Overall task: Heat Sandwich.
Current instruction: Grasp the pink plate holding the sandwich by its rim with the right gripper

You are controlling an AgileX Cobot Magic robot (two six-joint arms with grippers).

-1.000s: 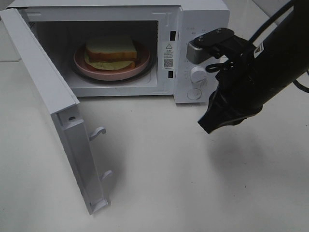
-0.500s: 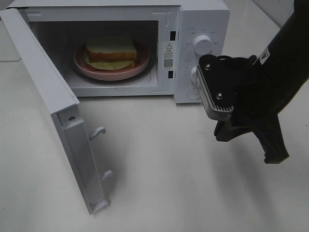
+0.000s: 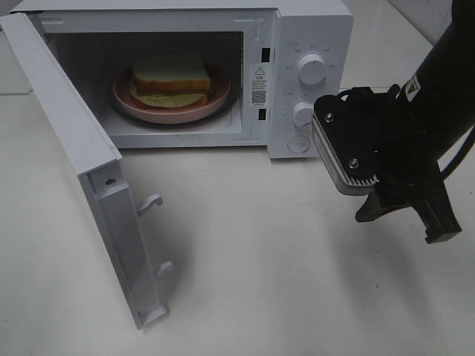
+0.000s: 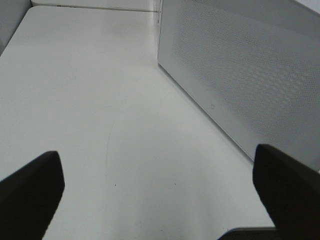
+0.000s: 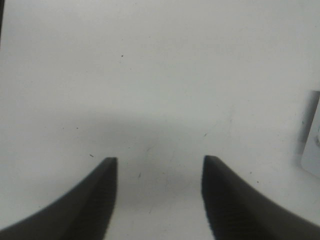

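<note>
The sandwich (image 3: pixel 171 74), white bread with a pale green layer, lies on a round pink plate (image 3: pixel 133 100) inside the open microwave (image 3: pixel 312 30). Its door (image 3: pixel 67 133) is swung out to the left. My right gripper (image 3: pixel 407 226) hangs over the table to the right of the microwave, below its two knobs (image 3: pixel 312 68), touching nothing. Its fingers (image 5: pixel 95 200) stand apart with bare table between them, as the right wrist view shows around the gripper (image 5: pixel 159 159). My left gripper (image 4: pixel 156 152) is open and empty over the table, beside a white mesh-patterned panel (image 4: pixel 240 75).
Two latch hooks (image 3: pixel 151 202) stick out from the door's edge. Open white tabletop (image 3: pixel 260 259) lies in front of the microwave. A white edge (image 5: pixel 312 137) shows at the side of the right wrist view.
My right gripper has moved away from the knobs, down and to the right, turned, and its jaws have parted. Both knobs now show. The left gripper stays open.
</note>
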